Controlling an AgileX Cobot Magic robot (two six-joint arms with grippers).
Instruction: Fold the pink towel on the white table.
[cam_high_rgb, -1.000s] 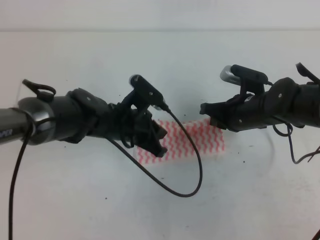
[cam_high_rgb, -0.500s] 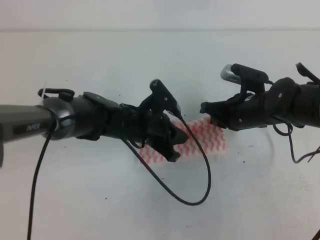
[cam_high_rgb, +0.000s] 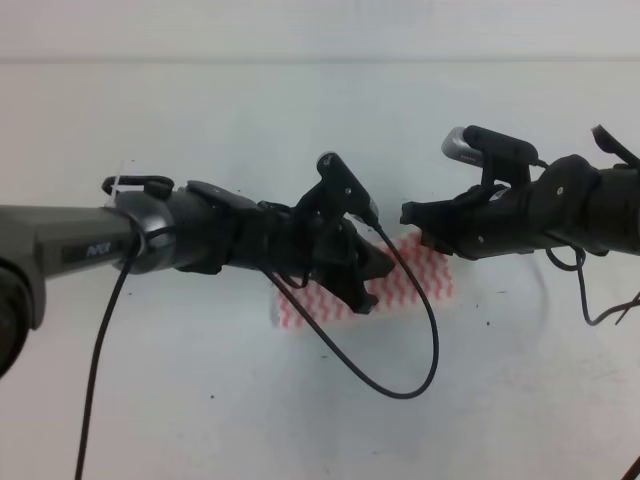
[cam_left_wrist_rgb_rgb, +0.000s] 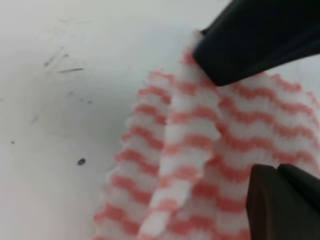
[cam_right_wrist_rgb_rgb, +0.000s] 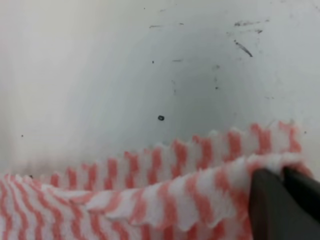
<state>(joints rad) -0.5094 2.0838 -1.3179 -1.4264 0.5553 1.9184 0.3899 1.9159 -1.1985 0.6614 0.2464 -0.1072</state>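
Two grippers over pink towel (cam_high_rgb: 420, 280) mid white table (cam_high_rgb: 200, 420) — left gripper (cam_high_rgb: 372, 285) over towel's middle, right gripper (cam_high_rgb: 420, 228) clamped on raised towel edge.

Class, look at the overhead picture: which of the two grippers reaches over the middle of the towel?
The left gripper. It stretches across the pink towel, covering its middle, while the right gripper stays at the towel's far right end.

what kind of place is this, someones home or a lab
Most likely a robot lab bench, not a home: a plain white table with scuffs and dark specks, two black arms with wrist cameras and loose cables, and only a thin pink-and-white zigzag-striped towel between the left gripper and right gripper.
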